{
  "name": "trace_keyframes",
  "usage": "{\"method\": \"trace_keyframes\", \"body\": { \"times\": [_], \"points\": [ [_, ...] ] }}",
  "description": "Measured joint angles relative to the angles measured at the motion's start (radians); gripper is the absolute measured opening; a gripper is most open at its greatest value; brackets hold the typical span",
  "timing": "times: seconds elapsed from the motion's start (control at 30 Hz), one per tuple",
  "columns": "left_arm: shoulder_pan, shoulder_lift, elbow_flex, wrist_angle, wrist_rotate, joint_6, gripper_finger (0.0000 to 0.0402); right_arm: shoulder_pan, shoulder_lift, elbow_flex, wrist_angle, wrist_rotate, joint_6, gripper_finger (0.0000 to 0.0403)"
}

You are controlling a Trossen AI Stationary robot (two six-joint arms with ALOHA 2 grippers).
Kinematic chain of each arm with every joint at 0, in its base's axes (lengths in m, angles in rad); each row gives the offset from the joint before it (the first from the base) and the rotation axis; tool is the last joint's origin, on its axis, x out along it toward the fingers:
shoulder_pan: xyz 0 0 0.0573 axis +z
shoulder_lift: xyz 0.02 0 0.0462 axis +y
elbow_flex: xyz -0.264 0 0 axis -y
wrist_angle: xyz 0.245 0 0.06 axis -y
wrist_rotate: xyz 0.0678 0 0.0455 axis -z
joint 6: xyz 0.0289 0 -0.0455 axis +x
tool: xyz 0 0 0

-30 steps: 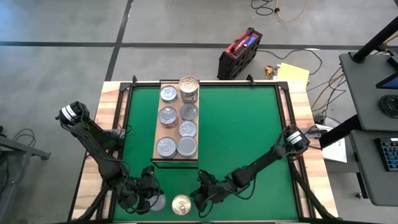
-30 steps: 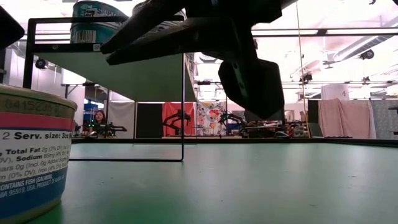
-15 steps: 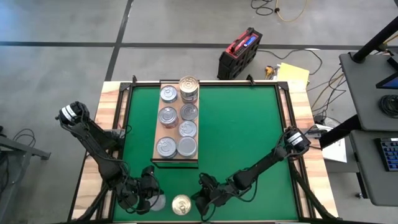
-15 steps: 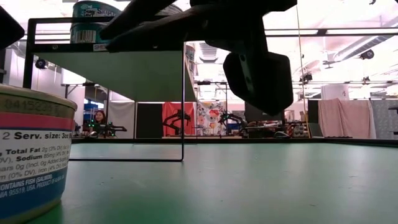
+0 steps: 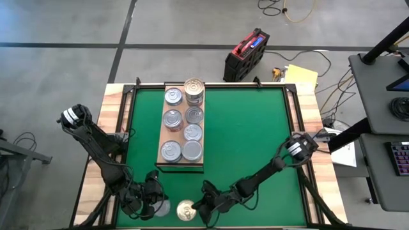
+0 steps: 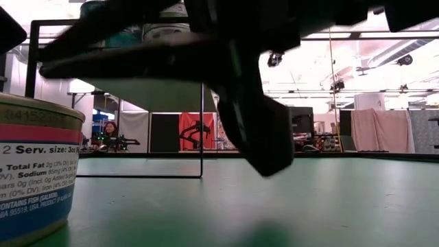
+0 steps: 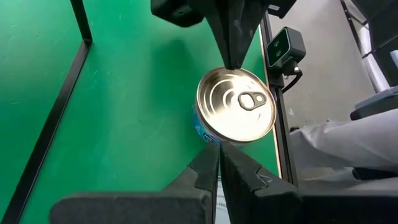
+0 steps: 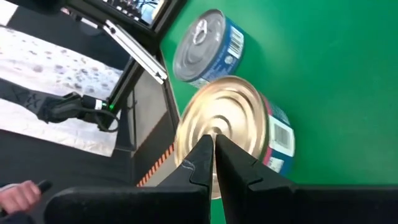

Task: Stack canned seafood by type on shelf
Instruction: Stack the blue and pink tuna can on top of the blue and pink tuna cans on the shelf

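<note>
Green mat (image 5: 243, 134) carries the shelf (image 5: 181, 165), which runs from the mat's far edge toward the near edge, left of centre. Most of the job looks done: seven tins sit on the shelf in two columns, silver lids except for a taller, gold-topped stack (image 5: 194, 90) at its far end, right column. I can't read labels from above, so I can't tell if types are sorted right.

Left over, by my reckoning: two tins off the shelf at the near edge of the mat. Gold tin (image 5: 186, 209) stands upright between my two grippers; silver tin (image 5: 162, 207) is just beside it, toward my left arm.

My right gripper (image 5: 206, 209) is low by the gold tin, jaws pinched together, holding nothing. My left gripper (image 5: 148, 197) waits at the silver tin, jaws also pressed together and empty. Jaws need opening before either tin can be picked up.
</note>
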Motion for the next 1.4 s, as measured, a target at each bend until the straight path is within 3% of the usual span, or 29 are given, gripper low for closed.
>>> {"method": "trace_keyframes", "body": {
  "times": [0.6,1.1,1.4],
  "points": [
    [0.000,0.000,-0.002,-0.001,0.000,-0.003,0.0000,-0.003,-0.006,0.007,-0.100,0.000,0.034,0.0009],
    [0.000,0.000,-0.002,-0.004,-0.002,0.005,0.0000,-0.019,-0.093,0.007,-0.389,0.009,0.046,0.0009],
    [0.001,0.000,-0.002,-0.002,-0.030,0.005,0.0000,-0.029,-0.094,0.007,-0.406,0.056,0.104,0.0009]
  ]
}}
